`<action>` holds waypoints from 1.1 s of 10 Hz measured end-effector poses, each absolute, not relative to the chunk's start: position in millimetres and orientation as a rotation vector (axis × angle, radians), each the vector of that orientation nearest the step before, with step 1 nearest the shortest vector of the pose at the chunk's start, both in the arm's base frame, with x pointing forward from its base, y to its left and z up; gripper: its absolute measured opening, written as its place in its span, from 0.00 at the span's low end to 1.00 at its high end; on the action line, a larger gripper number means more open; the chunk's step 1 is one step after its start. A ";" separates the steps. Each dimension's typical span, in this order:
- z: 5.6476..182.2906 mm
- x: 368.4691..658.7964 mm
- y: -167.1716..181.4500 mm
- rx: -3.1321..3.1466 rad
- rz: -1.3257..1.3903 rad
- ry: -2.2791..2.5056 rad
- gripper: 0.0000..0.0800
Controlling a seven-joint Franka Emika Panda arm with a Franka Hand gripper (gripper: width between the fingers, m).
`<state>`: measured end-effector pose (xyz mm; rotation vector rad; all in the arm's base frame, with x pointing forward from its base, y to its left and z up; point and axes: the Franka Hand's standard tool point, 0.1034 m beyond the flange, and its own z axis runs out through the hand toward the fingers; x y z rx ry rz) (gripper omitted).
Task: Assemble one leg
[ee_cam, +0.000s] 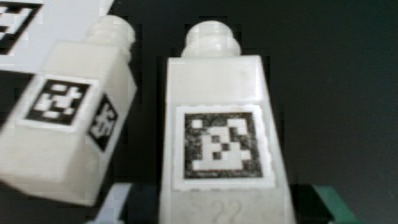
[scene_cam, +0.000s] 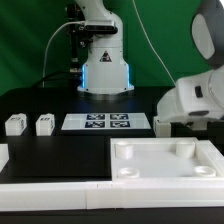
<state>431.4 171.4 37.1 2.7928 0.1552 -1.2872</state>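
Observation:
In the wrist view a white leg [ee_cam: 217, 130] with a round peg at its far end and a marker tag on its upper face lies on the black table, between my fingers. My gripper [ee_cam: 221, 206] is closed on this leg. A second tagged leg [ee_cam: 71, 110] lies close beside it, slightly angled. In the exterior view my arm's white hand [scene_cam: 190, 100] is low at the right and hides the held leg and the fingertips.
Two more small white legs [scene_cam: 15, 124] [scene_cam: 45, 124] lie at the exterior view's left. The marker board [scene_cam: 95, 122] lies mid-table. The big white tray-like piece [scene_cam: 150, 172] with corner sockets lies at the front right. Another tagged part's corner [ee_cam: 15, 25] shows in the wrist view.

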 end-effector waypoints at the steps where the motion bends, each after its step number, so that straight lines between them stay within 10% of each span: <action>1: 50.2 434.7 167.8 2.807 -1.265 0.164 0.37; 4: 88.8 444.6 152.4 2.862 -1.187 0.213 0.37; 11: 82.5 462.4 139.3 3.138 -0.393 0.307 0.37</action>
